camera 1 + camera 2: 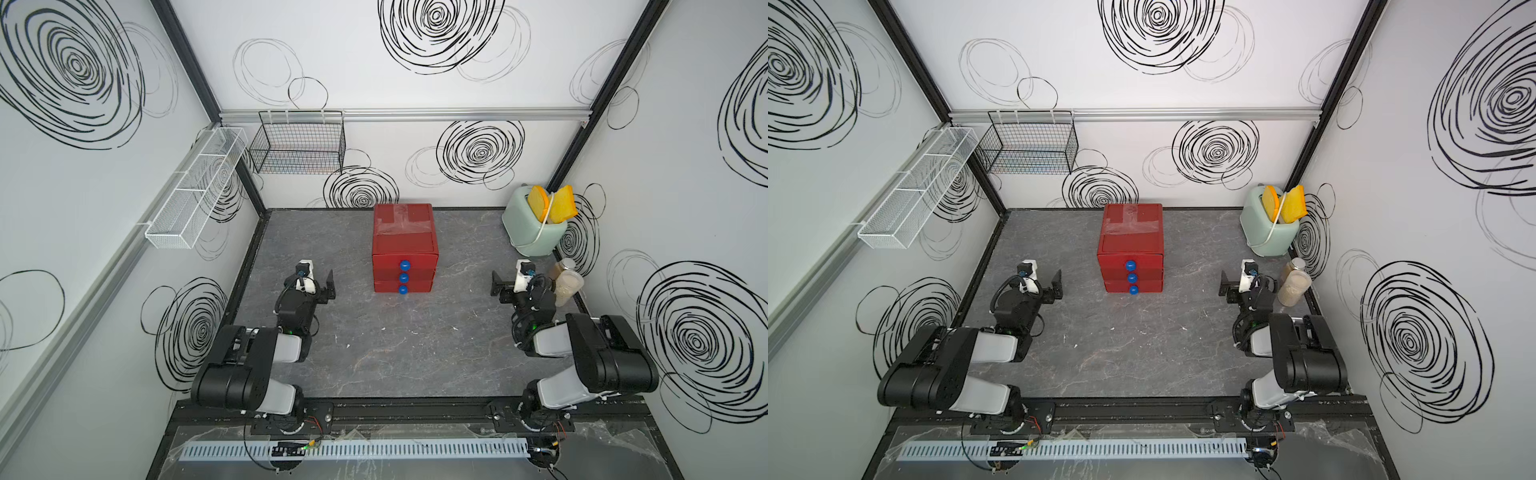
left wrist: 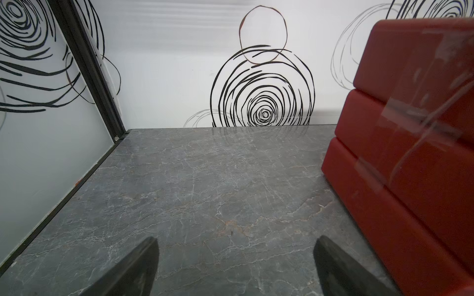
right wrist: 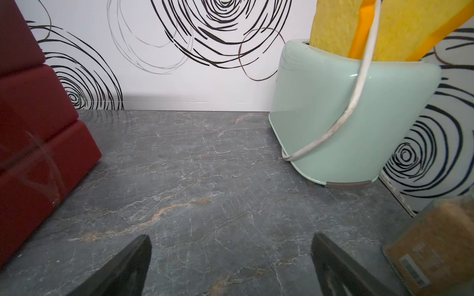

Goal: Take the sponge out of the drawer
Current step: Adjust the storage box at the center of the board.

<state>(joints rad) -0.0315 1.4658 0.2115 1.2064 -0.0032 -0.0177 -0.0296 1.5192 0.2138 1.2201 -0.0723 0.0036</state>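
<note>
While nothing is yet opened, the drawer-opening step is judged pending.
Tabletop (image 1: pixel 374 353): grey marble.
Red drawer unit (image 1: pixel 405 237): centred, 3 drawers shut.
Left pincer (image 2: pixel 236 246), right pincer (image 3: pixel 230 241): spread wide, empty.
Blue knobs (image 1: pixel 404 277): 1 to be gripped and pulled.
Sponge: unseen, presumably inside.

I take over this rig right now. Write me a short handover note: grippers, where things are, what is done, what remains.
Left gripper: open, empty, left of the red drawer unit.
Right gripper: open, empty, on its other side.
All three drawers shut, blue knobs facing the arms. Sponge not visible.
Done: nothing yet.
To do: open a drawer, find the sponge, lift it out.
</note>
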